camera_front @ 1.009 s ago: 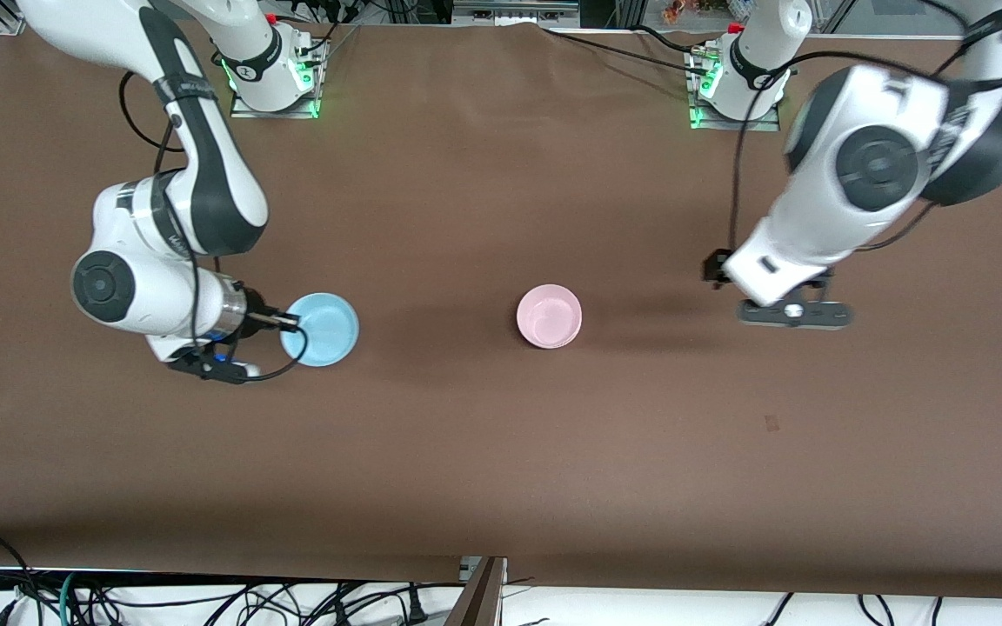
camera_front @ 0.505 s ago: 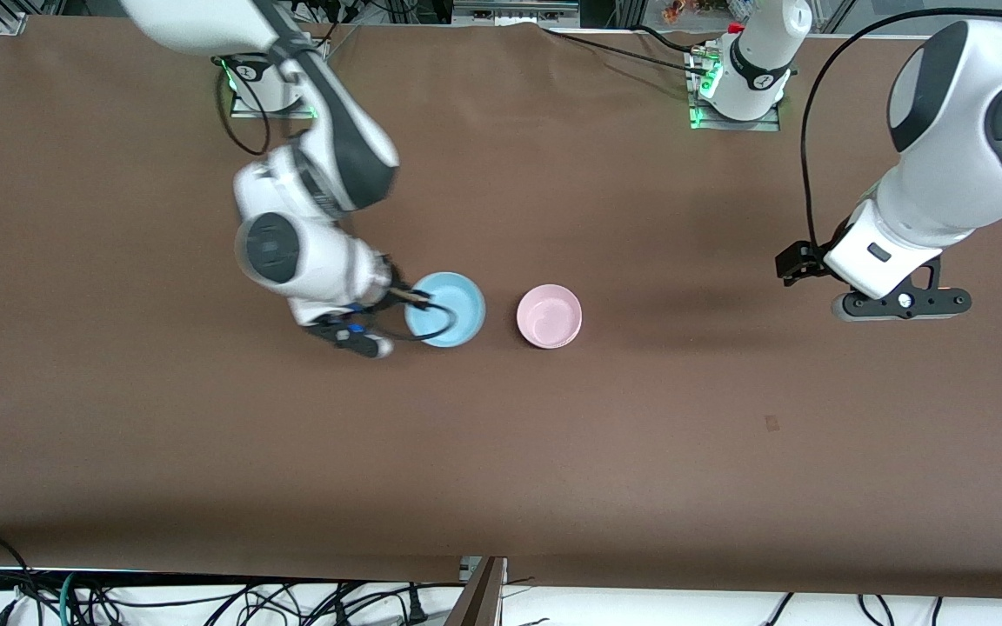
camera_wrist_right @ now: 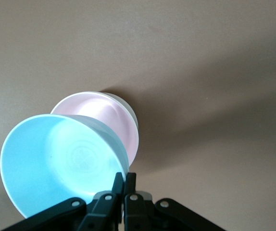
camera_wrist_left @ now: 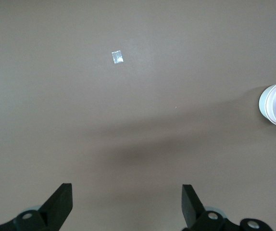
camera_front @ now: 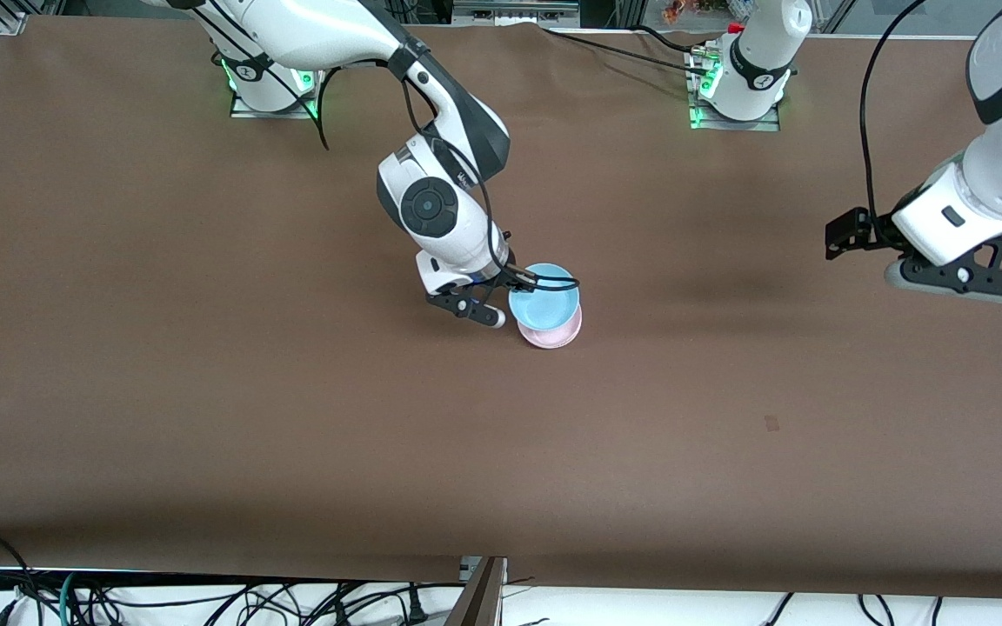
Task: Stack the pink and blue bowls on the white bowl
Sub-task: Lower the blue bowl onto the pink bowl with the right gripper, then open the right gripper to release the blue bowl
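Note:
The pale pink bowl sits mid-table, nested in the white bowl, of which only a thin off-white outer wall shows. My right gripper is shut on the rim of the light blue bowl and holds it tilted just above the pink bowl, overlapping it. In the right wrist view the gripper pinches the blue bowl in front of the pink bowl. My left gripper is open and empty, raised over bare table toward the left arm's end.
A small pale scrap lies on the brown table cover. A faint mark lies nearer the front camera. The arm bases stand along the table's back edge. Cables hang along the front edge.
My right gripper has carried the blue bowl from the right arm's end of the table to over the pink bowl. My left arm has drawn away toward its own end.

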